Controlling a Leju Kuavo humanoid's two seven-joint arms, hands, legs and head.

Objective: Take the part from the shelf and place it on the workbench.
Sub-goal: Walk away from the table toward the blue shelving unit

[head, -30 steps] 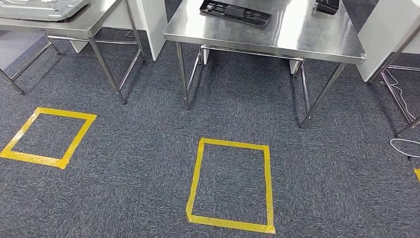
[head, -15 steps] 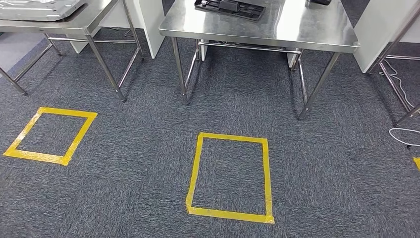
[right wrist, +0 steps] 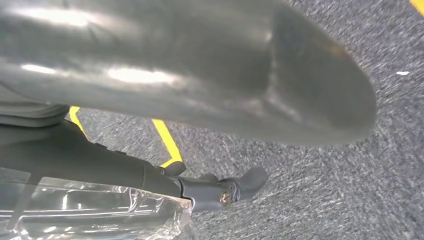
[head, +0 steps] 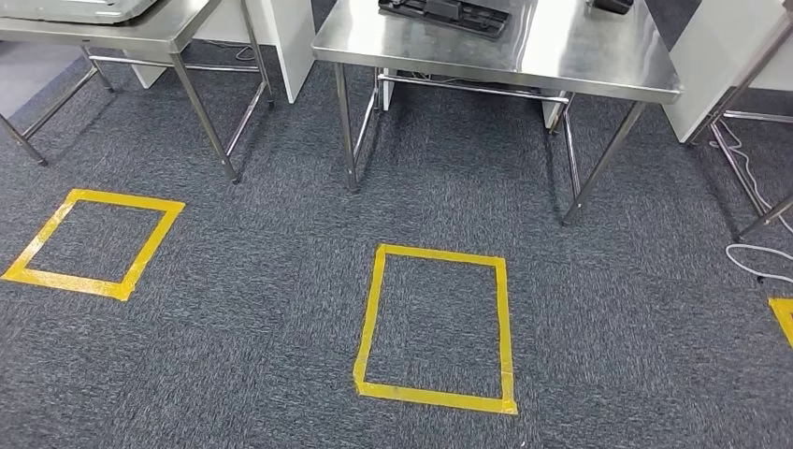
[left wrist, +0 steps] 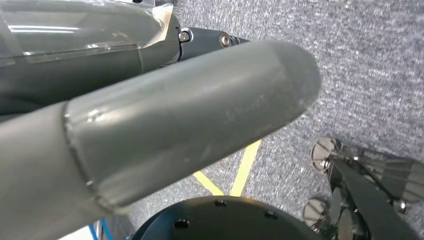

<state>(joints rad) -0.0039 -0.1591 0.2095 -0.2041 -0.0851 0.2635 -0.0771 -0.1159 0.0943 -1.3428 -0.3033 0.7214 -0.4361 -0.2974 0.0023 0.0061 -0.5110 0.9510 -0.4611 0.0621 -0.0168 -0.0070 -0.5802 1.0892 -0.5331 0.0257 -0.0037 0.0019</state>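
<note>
Left robot hand, right robot hand hang (grasp: cannot tell); back slightly away from the yellow square, probably ahead of them

The carpet is speckled dark grey-blue. At six o'clock lies a yellow tape square, another at nine. The tables are shiny silver steel.

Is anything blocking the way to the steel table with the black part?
Nothing visible does. Only carpet and a flat yellow tape square lie before the steel table holding the black part.
</note>
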